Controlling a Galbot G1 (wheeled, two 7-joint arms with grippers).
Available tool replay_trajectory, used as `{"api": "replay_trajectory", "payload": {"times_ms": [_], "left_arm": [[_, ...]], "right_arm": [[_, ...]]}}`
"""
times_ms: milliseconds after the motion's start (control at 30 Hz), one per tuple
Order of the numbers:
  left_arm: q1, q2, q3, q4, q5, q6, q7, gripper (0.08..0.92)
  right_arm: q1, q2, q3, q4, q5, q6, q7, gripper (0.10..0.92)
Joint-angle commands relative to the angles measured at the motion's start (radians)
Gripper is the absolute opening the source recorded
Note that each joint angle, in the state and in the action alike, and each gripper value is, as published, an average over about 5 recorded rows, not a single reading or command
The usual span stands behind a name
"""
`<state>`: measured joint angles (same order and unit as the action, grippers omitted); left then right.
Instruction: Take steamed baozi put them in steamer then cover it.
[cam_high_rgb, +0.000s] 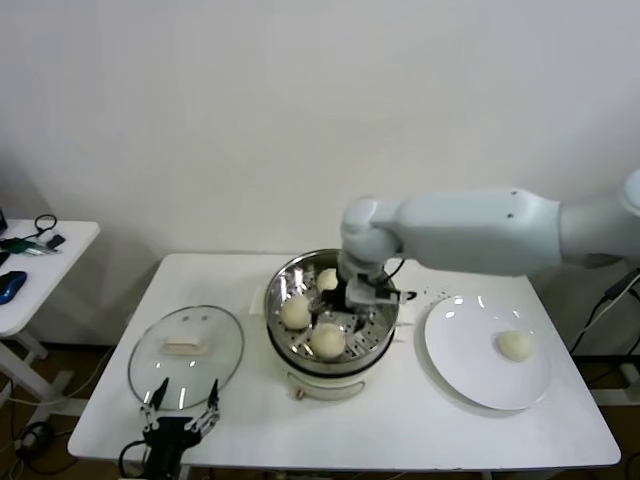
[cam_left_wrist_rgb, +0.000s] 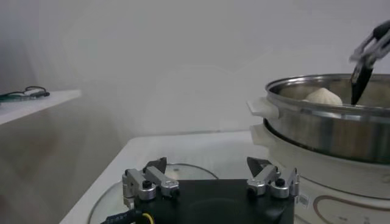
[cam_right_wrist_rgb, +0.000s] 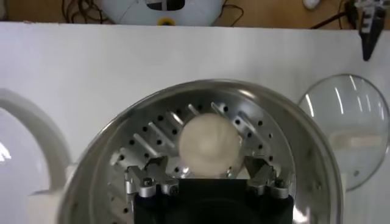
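Baozi (cam_high_rgb: 327, 341) partly hide the steamer (cam_high_rgb: 283, 276) floor beneath the right claw (cam_high_rgb: 358, 303).

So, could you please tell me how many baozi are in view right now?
4: three in the steamer, at its left, front and back, and one on the plate, to the right. None seems hidden.

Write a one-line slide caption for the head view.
Right gripper open over the steamer holding three baozi; a fourth waits on the plate.

A plain white wall (cam_high_rgb: 300, 110) rises behind the white surface (cam_high_rgb: 420, 420). A second white side table (cam_high_rgb: 40, 270) stands off its left edge, above wood-toned floor (cam_high_rgb: 60, 375).
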<state>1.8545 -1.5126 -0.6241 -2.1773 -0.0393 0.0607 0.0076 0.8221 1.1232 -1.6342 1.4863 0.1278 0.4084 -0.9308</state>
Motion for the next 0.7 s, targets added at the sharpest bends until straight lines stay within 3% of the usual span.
{"api": "replay_trajectory", "payload": {"times_ms": [33,200,367,533,700], "left_arm": [[0.0,-0.001,0.001,-0.001,0.001,0.0,0.0,0.823],[-0.006,0.0,0.002,0.0,-0.002,0.001,0.0,0.823],[-0.013,0.002,0.003,-0.005,-0.008,0.005,0.002,0.823],[-0.02,-0.006,0.001,-0.016,-0.013,0.016,0.007,0.823],[-0.02,-0.01,0.001,-0.013,-0.011,0.017,0.008,0.823]], "right_arm": [[0.271,-0.172,-0.163,-0.049,0.361,-0.059,-0.116,0.823],[0.376,-0.341,-0.327,-0.058,0.451,-0.273,-0.115,0.823],[0.3,-0.538,-0.401,-0.083,0.402,-0.447,-0.111,0.823],[0.021,-0.672,-0.241,-0.164,0.238,-0.495,-0.079,0.823],[-0.3,-0.706,0.049,-0.272,0.136,-0.491,-0.071,0.823]]}}
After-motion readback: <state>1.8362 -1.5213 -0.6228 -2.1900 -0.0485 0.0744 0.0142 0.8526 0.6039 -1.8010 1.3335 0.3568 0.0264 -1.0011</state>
